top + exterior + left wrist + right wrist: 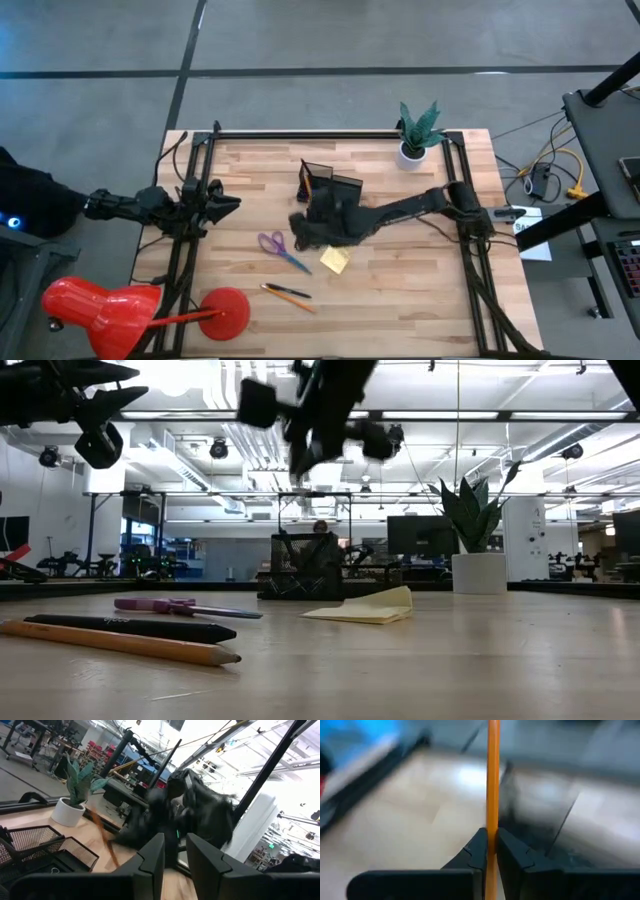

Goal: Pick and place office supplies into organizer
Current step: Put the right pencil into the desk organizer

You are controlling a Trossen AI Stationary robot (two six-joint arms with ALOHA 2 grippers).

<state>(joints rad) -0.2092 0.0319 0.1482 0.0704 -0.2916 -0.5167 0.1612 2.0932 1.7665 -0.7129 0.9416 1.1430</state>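
Right pincer point(491, 845) clamped on a thin orange pencil point(493, 780), fingers pressed to either side of the shaft; pencil runs straight out past the fingertips. In the high view this arm reaches across the wooden desk point(420, 290), pincer just beside the black mesh organizer point(330, 187), near its front. Left pincer point(174, 851) raised at the desk's left edge, fingers slightly apart, holding nothing. On the desk: purple-handled scissors point(280, 249), yellow sticky-note pad point(335, 260) with a curled corner, another orange pencil point(120, 643) lying just beside a dark pen point(130, 627).
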